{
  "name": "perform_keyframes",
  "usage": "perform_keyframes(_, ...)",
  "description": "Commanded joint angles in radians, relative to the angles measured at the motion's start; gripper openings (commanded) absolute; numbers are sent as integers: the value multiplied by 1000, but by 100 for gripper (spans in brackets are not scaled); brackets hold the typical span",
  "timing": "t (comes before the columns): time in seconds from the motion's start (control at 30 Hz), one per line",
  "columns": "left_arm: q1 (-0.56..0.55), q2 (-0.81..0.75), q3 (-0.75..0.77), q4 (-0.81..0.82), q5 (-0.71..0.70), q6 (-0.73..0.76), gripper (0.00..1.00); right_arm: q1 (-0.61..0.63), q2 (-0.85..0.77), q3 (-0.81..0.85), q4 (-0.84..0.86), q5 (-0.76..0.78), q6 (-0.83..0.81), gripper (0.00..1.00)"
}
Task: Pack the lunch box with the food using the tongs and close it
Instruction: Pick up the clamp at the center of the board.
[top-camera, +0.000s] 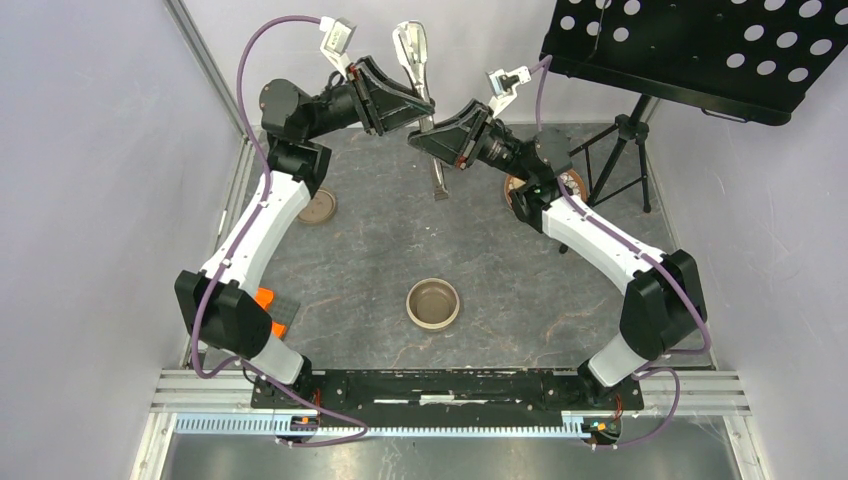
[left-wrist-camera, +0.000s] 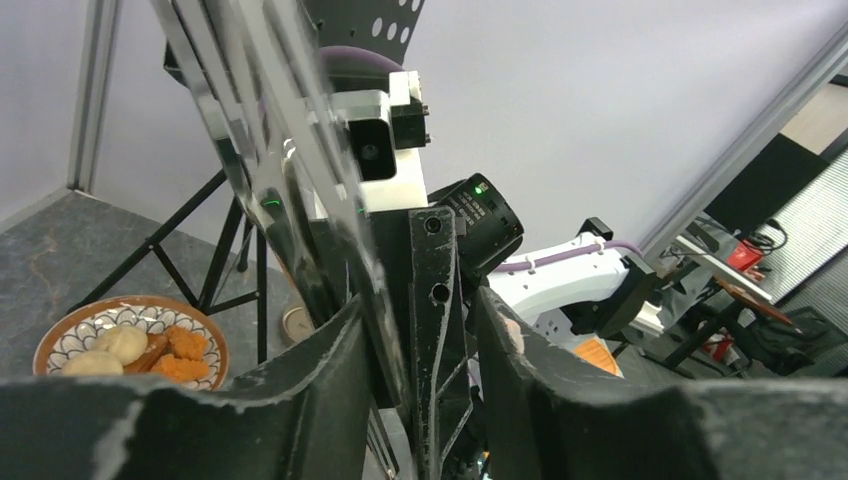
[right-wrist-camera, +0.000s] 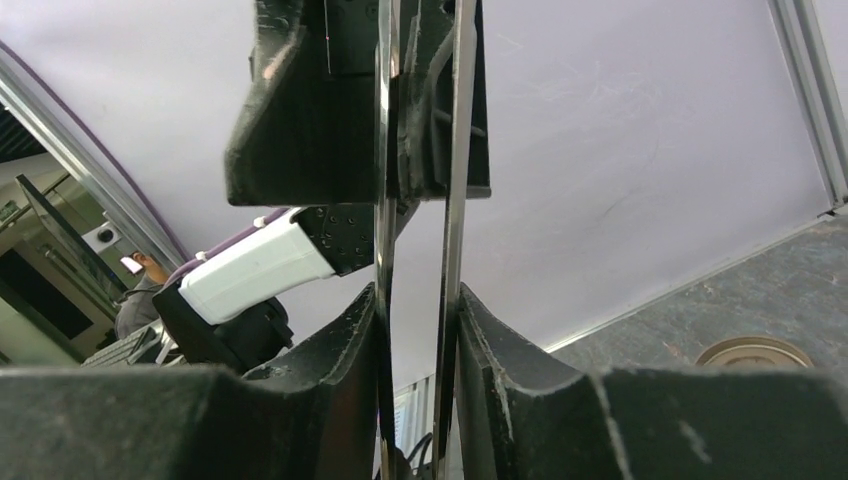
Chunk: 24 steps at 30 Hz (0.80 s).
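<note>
While the tongs (top-camera: 413, 45) stand nearly upright in the air over the far part of the table (top-camera: 380, 260), I see both arms meeting on them. My right gripper (right-wrist-camera: 420, 320) is clenched on the tongs: in its wrist view each of the two slim metal arms lies flat against the inner face of one of its fingers (right-wrist-camera: 355, 345). My left gripper (left-wrist-camera: 420, 335) sits right next to it along the tongs and is released. Its fingers stand apart, with the shiny metal leaning against only one of them and a finger of the right gripper between them. The food (left-wrist-camera: 150, 348) lies on the patterned plate (left-wrist-camera: 130, 303) at the far right of the table, orange crumbed chunks just beside pale buns. From above it is mostly hidden behind the right arm. The lunch box (top-camera: 433, 305), a round tan bowl, stands uncovered near the middle of the table, well apart from the plate. Its lid (top-camera: 318, 207) lies flat by the left arm. A black music stand (top-camera: 690, 50) is at the far right.
</note>
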Motion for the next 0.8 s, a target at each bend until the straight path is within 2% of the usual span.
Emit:
perform_keyframes(0.0, 36, -32, 10, -16, -24, 11, 55, 2, -36, -35, -2, 15, -39, 33)
perform_keyframes(0.2, 110, -68, -1, -96, -44, 78, 71, -15, -60, -88, -39, 18, -90, 31)
perform_keyframes(0.3, 145, -116, -52, -200, -94, 186, 89, -29, -70, -108, -113, 20, -160, 30)
perform_keyframes(0.37, 168, -154, -82, -298, -136, 272, 99, -31, -82, -103, -249, 36, -274, 30)
perform_keyframes(0.53, 210, -211, -91, -629, -248, 598, 100, -32, -99, -95, -572, 107, -575, 33)
perform_keyframes(0.6, 217, -229, -102, -704, -297, 680, 100, -32, -108, -95, -671, 140, -677, 32)
perform_keyframes(0.77, 234, -268, -153, -784, -374, 755, 100, -41, -144, -108, -868, 220, -901, 34)
